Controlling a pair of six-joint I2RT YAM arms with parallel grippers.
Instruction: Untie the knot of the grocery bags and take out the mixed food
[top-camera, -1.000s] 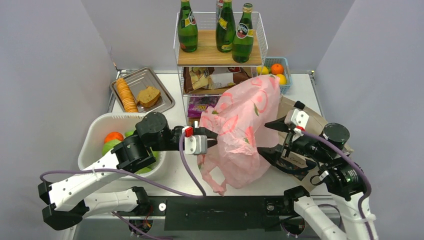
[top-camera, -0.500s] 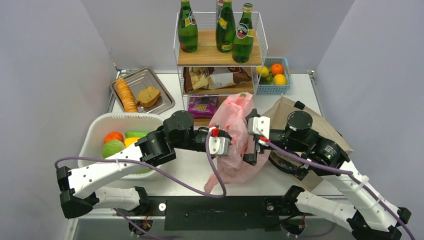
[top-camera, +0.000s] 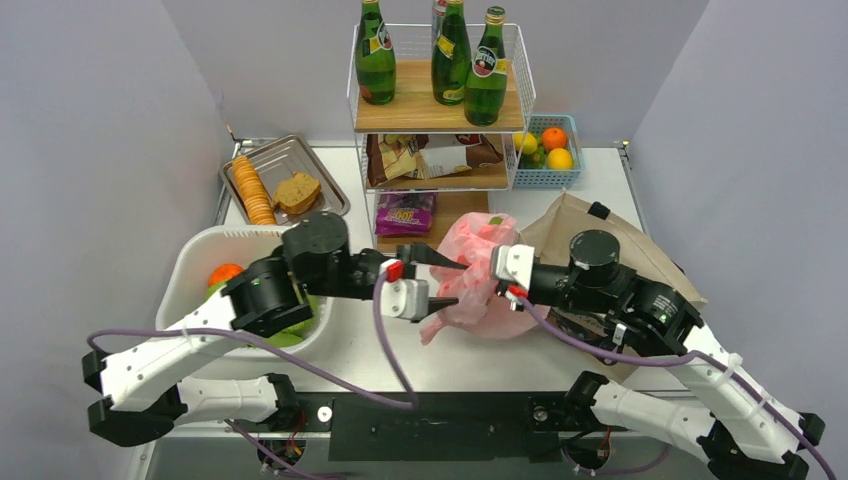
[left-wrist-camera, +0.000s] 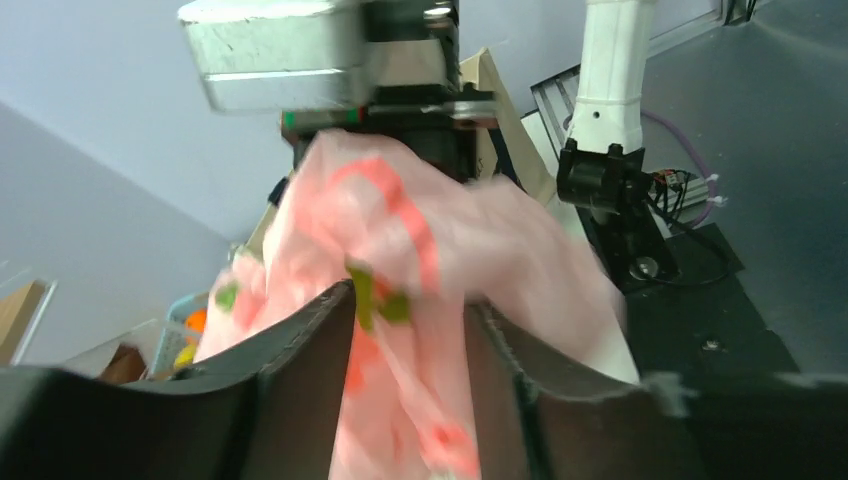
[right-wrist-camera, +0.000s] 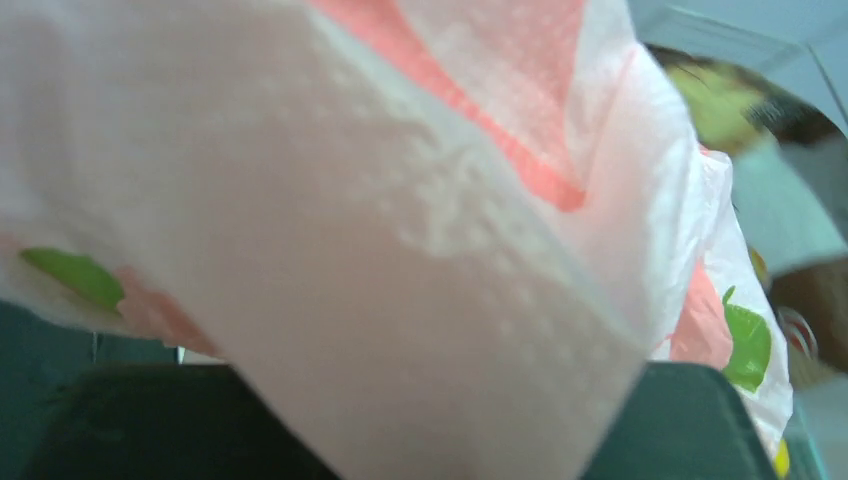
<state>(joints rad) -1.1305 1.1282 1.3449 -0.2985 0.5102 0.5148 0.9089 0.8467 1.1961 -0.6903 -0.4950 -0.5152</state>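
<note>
The pink grocery bag (top-camera: 470, 272) hangs bunched between my two grippers in mid-table. My left gripper (top-camera: 452, 283) reaches in from the left with its jaws apart. In the left wrist view a strand of the bag (left-wrist-camera: 400, 230) runs loosely between those dark fingers (left-wrist-camera: 300, 370). My right gripper (top-camera: 493, 280) meets the bag from the right and is shut on its plastic (right-wrist-camera: 400, 250), which fills the right wrist view. I cannot make out the knot. No food shows through the bag. An orange fruit (top-camera: 225, 272) and green food lie in the white tub (top-camera: 190, 262).
A wire rack (top-camera: 440, 100) with green bottles and snack packets stands behind the bag, a purple packet (top-camera: 405, 212) at its foot. A metal tray (top-camera: 285, 185) of crackers and bread is back left, a blue fruit basket (top-camera: 545, 150) back right. A beige tote (top-camera: 590, 225) lies under my right arm.
The bag has dropped from a tall stretched shape to a small bunch. My right gripper swung left and shut on it. My left gripper, shut before, has opened.
</note>
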